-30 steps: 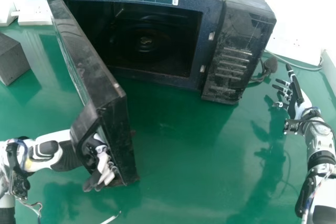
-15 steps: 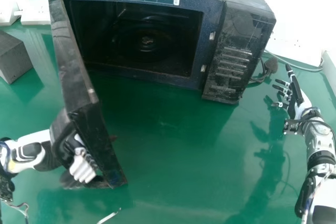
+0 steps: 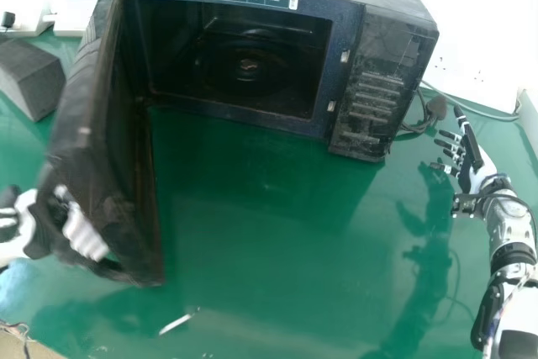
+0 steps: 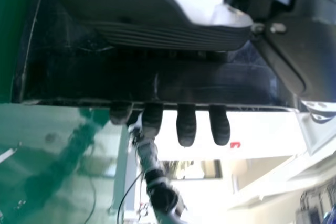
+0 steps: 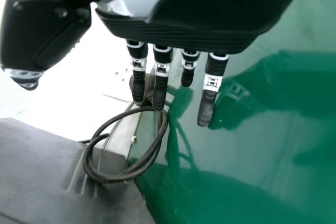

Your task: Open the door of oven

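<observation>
The black oven [image 3: 244, 48] stands at the back, its door [image 3: 101, 149] swung wide on the left and its dark inside showing. At the door's free end, my left hand [image 3: 82, 231] has its fingers hooked round the handle [image 3: 63, 250], partly hidden by it. In the left wrist view the left hand [image 4: 152, 121] lies against the dark door [image 4: 68, 72], fingertips showing past an edge. My right hand [image 3: 475, 166] is right of the oven, touching nothing, its fingers extended; the right wrist view also shows the right hand [image 5: 210, 82] with straight fingers.
A dark grey block [image 3: 32, 77] sits left of the door, near white sockets [image 3: 71, 16]. A cable [image 3: 412, 128] lies between the oven and my right hand. A thin white strip [image 3: 176, 324] is on the green table [image 3: 277, 250] near the front.
The door's free end has swung to the left, with my left hand moving along at its handle. The oven body has shifted slightly in view. My right hand has hardly changed place.
</observation>
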Tool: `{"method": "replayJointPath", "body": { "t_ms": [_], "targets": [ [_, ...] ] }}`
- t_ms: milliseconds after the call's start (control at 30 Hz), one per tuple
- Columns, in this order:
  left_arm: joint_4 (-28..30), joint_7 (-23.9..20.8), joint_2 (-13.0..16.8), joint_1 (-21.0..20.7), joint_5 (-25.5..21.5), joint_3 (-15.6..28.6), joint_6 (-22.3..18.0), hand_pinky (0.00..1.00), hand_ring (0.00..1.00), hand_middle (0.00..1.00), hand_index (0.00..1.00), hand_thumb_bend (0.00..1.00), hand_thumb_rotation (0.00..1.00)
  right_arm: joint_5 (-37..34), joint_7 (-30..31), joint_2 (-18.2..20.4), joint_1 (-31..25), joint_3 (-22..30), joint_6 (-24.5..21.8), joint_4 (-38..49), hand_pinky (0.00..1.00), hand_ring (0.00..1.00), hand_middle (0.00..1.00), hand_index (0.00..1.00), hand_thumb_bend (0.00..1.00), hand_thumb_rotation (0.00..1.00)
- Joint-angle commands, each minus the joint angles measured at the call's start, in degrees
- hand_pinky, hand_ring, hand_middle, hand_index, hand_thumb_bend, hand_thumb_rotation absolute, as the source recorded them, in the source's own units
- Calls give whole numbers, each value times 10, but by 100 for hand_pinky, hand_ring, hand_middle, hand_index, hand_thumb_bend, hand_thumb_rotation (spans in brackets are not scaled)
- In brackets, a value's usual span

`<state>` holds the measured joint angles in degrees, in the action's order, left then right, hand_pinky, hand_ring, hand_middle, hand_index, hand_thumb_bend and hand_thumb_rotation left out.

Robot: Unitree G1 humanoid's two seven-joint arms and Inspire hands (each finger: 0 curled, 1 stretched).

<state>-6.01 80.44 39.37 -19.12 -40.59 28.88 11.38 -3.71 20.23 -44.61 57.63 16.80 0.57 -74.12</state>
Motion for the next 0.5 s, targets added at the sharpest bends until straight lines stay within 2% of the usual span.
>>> {"method": "replayJointPath", "body": {
  "t_ms": [0,33,133,333,467],
  "targets": [
    [-132,-238,20,-49,-29,177,-45,1,4,11,21,92,78,9,2,-1,-43,0,-27,-28,67,74,83,85,96,100],
    [-146,-238,24,-51,-28,183,-50,2,5,12,21,92,78,10,4,-1,-43,-2,-28,-28,69,75,83,85,96,100],
    [-210,-228,40,-67,-21,195,-82,0,4,10,18,89,82,11,-1,-2,-44,-2,-26,-28,61,70,82,85,94,100],
    [-296,-245,48,-94,-23,210,-137,0,3,10,18,86,89,9,-1,-2,-43,-2,-29,-28,70,77,83,85,92,100],
    [-417,-171,74,-143,-52,227,-146,3,7,14,22,80,87,13,-12,-1,-43,-5,-27,-28,68,74,81,84,86,100]
  ]
}}
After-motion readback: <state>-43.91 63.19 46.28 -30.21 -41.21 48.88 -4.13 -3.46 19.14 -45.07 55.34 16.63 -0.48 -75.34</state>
